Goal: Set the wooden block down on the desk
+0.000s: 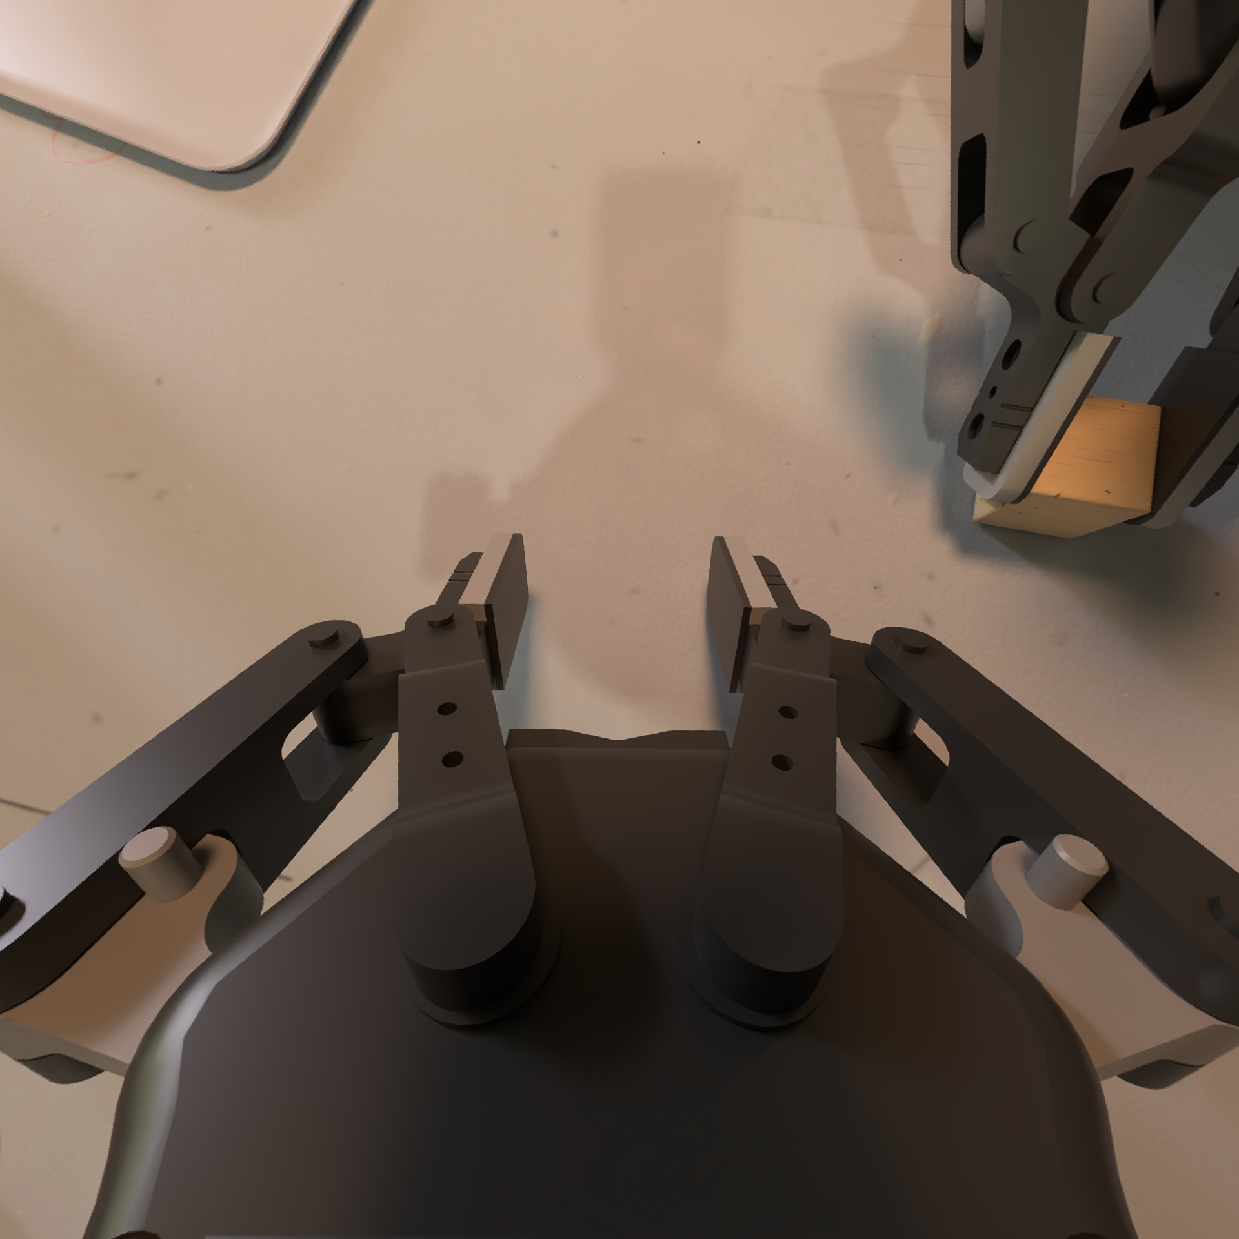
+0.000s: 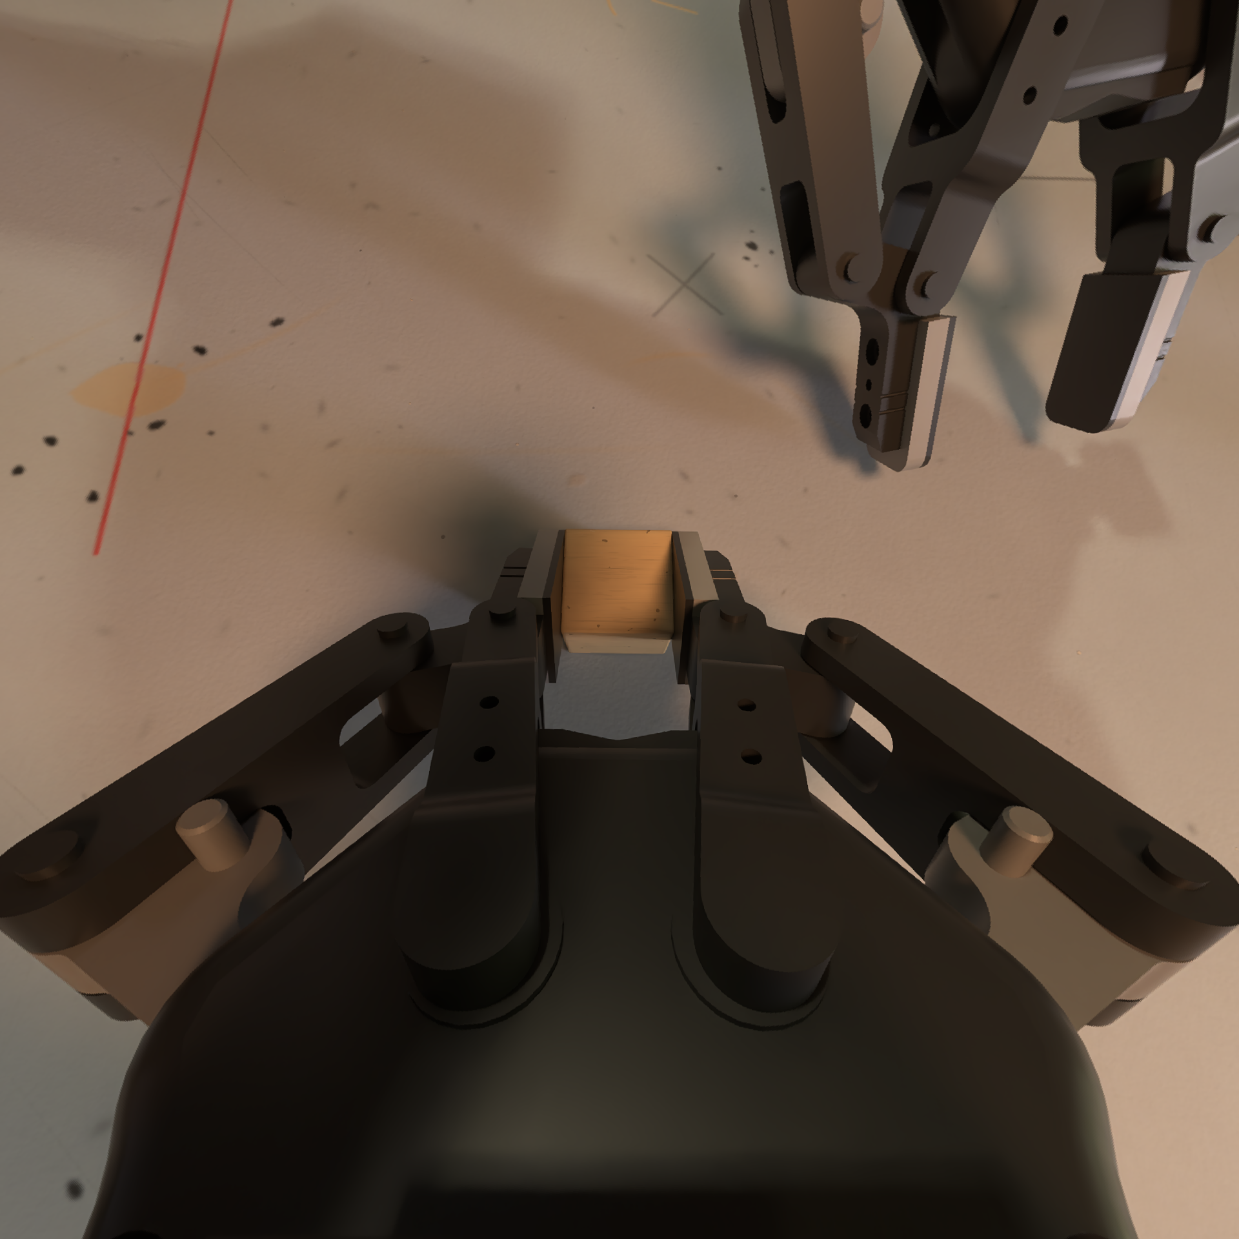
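The wooden block [image 2: 617, 590] is a small light-brown cube held between the fingers of my right gripper [image 2: 617, 543], which is shut on it. In the left wrist view the block [image 1: 1099, 462] and the right gripper [image 1: 1083, 489] are at the upper right, very low over the beige desk [image 1: 335, 402]. The block's shadow lies right beside it, and I cannot tell if it touches the desk. My left gripper [image 1: 617, 556] is open and empty above bare desk, to the left of the block. It also shows in the right wrist view [image 2: 992, 436].
A pale flat tray [image 1: 134, 67] with a dark rounded rim lies at the upper left of the left wrist view. The desk bears a thin red line [image 2: 161, 268], a faint cross mark [image 2: 687, 285], an orange stain [image 2: 127, 389] and dark specks.
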Controlling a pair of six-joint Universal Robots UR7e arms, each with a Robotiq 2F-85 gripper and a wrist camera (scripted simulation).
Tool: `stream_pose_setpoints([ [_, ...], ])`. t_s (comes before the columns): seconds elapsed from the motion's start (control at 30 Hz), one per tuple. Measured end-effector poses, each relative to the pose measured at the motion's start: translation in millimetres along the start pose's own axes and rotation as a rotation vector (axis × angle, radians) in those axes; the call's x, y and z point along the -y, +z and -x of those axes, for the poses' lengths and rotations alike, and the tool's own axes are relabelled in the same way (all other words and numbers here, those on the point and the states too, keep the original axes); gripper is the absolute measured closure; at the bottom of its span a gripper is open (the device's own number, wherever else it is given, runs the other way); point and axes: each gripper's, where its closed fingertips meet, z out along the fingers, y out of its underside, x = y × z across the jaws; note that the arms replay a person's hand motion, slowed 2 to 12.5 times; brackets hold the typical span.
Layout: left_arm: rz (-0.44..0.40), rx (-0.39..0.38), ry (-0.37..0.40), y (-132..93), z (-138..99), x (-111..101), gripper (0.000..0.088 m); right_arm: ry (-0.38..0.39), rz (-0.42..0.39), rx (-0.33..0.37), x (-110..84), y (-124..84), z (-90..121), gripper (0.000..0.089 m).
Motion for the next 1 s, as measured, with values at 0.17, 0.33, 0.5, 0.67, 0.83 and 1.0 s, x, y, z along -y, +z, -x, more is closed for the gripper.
stream_pose_setpoints([
  [0.17,-0.007,0.003,0.002,-1.2,0.0,-1.2,0.0398,0.008,0.001,0.006,-0.1,0.2,0.0,0.0624],
  [0.33,-0.001,0.015,0.011,-3.0,1.0,-2.9,0.0407,0.012,0.001,0.008,-0.1,0.2,-0.3,0.0624],
  [0.5,0.014,0.049,0.040,-5.3,4.4,-3.9,0.0439,0.016,0.001,0.008,-0.1,0.2,-0.8,0.0624],
  [0.67,0.046,0.105,0.091,-7.4,10.1,-5.0,0.0501,0.021,0.001,0.006,-0.1,0.2,-1.6,0.0624],
  [0.83,0.092,0.164,0.150,-9.4,16.6,-6.2,0.0561,0.022,0.001,0.005,-0.1,0.2,-2.2,0.0624],
  [1.0,0.142,0.203,0.205,-10.8,19.9,-7.4,0.0607,0.020,0.001,0.004,-0.2,0.2,-2.2,0.0624],
])
